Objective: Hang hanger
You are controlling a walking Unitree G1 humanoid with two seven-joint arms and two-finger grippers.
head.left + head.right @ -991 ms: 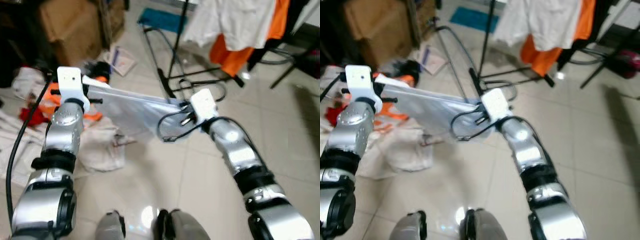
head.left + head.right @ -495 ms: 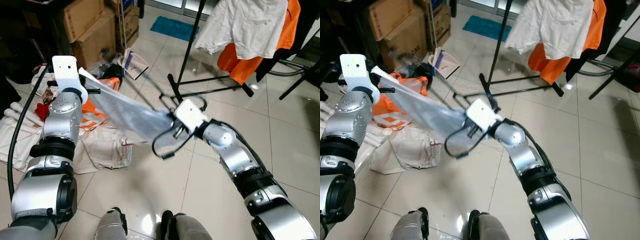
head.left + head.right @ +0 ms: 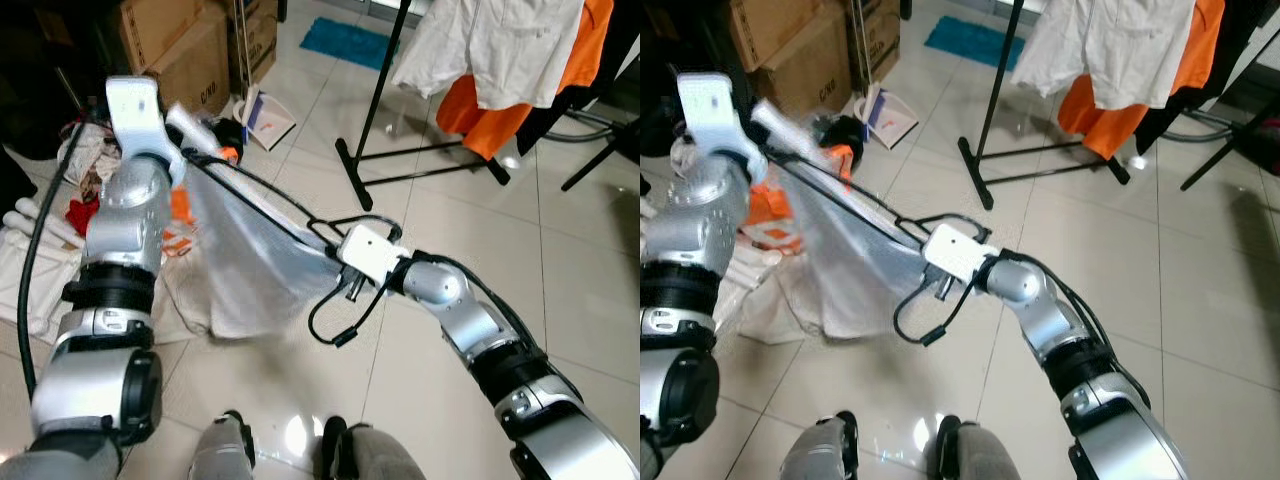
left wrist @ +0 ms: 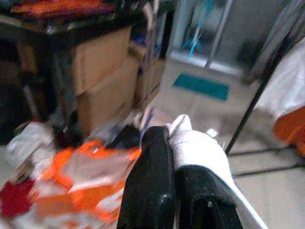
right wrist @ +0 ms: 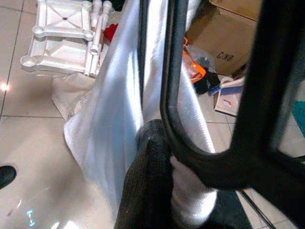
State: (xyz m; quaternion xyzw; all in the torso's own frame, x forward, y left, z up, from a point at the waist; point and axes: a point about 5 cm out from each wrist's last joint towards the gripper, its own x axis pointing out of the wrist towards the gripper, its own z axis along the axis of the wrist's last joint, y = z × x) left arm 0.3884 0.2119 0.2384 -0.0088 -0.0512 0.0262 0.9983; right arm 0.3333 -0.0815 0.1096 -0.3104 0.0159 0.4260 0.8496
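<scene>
Stretching mid-air btwn both arms in head view: black hanger w/ white garment alongside it, above tiled floor. Left gripper up at one end, right gripper at hook end.
Left wrist view: jaws together, clamped on bunched white cloth; cardboard boxes behind.
Right wrist view: jaws clamped on garment beside hanger's curved black frame; white plastic rack lying on floor.

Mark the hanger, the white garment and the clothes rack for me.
hanger (image 3: 262, 192), left eye view, black arm.
white garment (image 3: 245, 270), left eye view, hanging cloth.
clothes rack (image 3: 372, 92), left eye view, upright pole.
</scene>
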